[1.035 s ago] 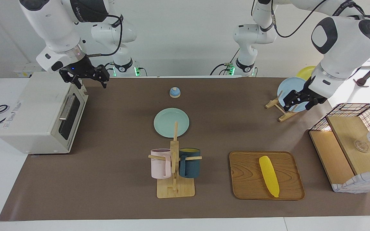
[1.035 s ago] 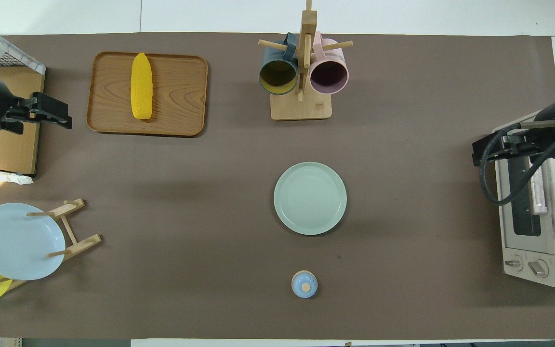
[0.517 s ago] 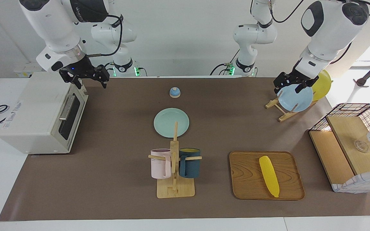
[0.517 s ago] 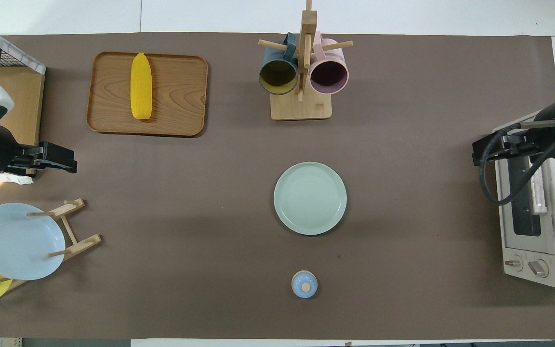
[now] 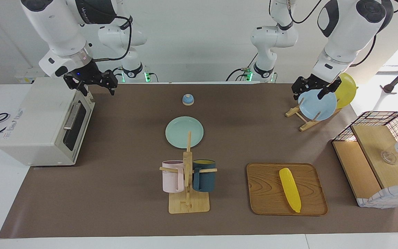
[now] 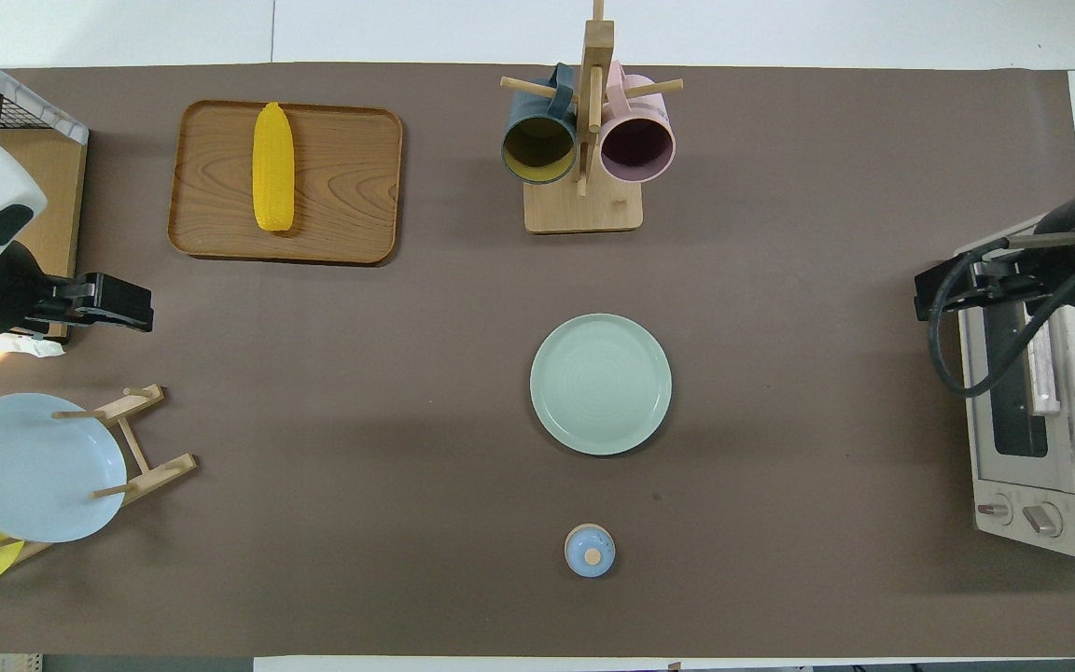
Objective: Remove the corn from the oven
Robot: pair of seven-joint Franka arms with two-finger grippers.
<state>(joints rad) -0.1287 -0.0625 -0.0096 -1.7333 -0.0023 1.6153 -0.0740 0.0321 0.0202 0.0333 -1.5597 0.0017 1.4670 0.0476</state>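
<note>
**Corn lying on the tray, oven door shut: both arms being held off the task's things**

Facing view. The corn is lying on the wooden tray, toward the left arm's end of the surface, well apart from the oven, whose door is being shown shut. The task is judged complete or nearly so; the step in hand is judged a retreat, best done by keeping both arms high and clear of the plate rack. The left gripper is being held in the air near the blue plate, fingers apart and empty, well apart from the corn. The right gripper is being held over the oven's upper corner, fingers apart, empty.

Overhead view. The corn is being shown along the tray. The left gripper is being held over bare surface, between the tray and the rack, near but not over the corn. The right gripper is being held at the edge of the oven.
</note>
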